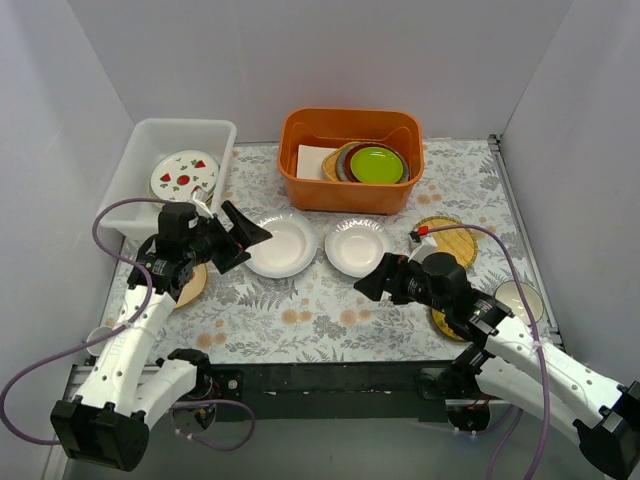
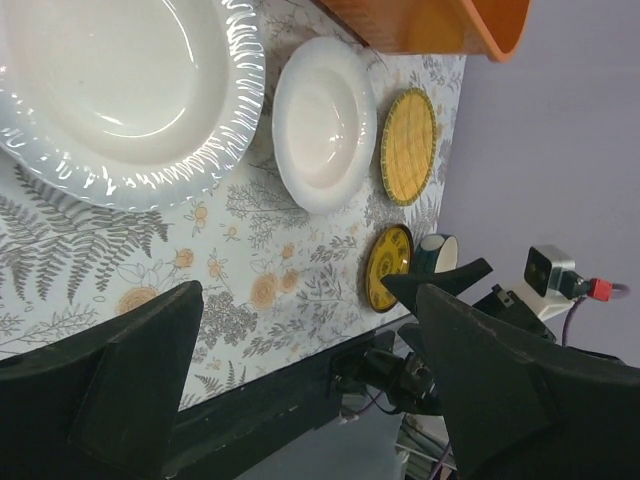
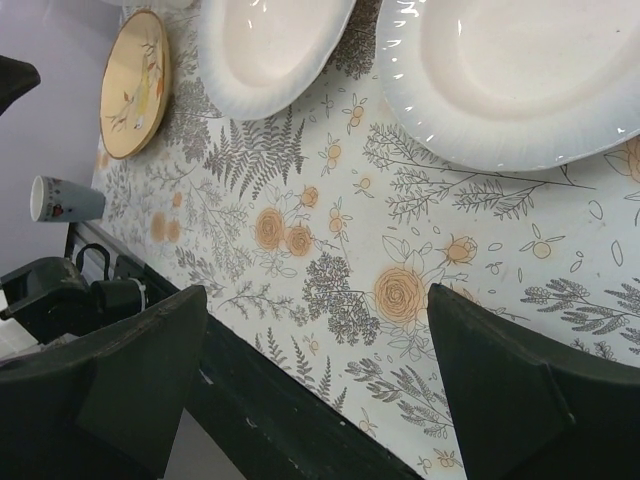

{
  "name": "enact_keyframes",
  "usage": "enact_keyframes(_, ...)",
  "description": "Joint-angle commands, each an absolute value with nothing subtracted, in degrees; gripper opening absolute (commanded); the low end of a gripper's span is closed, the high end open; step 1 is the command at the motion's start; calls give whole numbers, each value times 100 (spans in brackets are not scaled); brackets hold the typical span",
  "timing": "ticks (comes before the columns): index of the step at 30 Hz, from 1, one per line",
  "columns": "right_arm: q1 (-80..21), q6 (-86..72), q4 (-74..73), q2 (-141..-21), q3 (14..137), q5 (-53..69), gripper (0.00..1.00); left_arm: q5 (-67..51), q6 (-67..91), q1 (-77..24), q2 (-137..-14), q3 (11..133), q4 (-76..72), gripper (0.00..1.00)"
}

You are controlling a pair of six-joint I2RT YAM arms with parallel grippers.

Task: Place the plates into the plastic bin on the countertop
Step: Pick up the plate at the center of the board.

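The white plastic bin (image 1: 140,170) stands at the back left of the countertop (image 1: 320,310) and holds a red-fruit-patterned plate (image 1: 184,175). Two white plates (image 1: 280,244) (image 1: 357,247) lie side by side mid-table. My left gripper (image 1: 245,237) (image 2: 310,330) hovers open at the left white plate's (image 2: 120,90) left edge, holding nothing. My right gripper (image 1: 372,283) (image 3: 318,320) is open and empty just in front of the right white plate (image 3: 520,80). A peach plate (image 1: 192,285) (image 3: 133,85) lies partly under the left arm. A yellow woven plate (image 1: 450,240) (image 2: 408,147) and a dark gold plate (image 2: 387,267) lie at the right.
An orange tub (image 1: 350,160) at the back centre holds a lime-green plate (image 1: 377,163) on a stack of others. A cup (image 1: 520,298) stands at the right edge and another cup (image 3: 65,198) at the front left corner. Grey walls enclose the table on three sides.
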State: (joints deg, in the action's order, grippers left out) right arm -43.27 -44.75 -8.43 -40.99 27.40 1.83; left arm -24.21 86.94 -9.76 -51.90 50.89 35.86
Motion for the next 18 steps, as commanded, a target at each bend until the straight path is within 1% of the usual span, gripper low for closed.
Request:
enact_keyframes(1,-4351,-4333,-949,-4183,3199,26,98,-1961,9078,-1730,-5396,5080,3235,87)
enact_keyframes(2,-4351,-4307,-967,-4192,3269,26,98,-1769,9131,-2079,-5475,5115,3147,87)
enact_keyframes(7,-4316,-4158,-1195,-4280,3822,-211,98,-1310,9509,-3170,-6115,5124,2621,87)
enact_keyframes(10,-4219,-4087,-1327,-4315,4147,-255,98,-1055,9641,-3672,-6537,5124,2296,87)
enact_keyframes(13,-4114,-3947,-1643,-4412,4463,-421,98,-967,9791,-3972,-6863,5185,2005,87)
enact_keyframes(18,-3815,-3718,-2284,-4395,4623,-913,97,-853,9931,-4482,-7479,5396,1714,86)
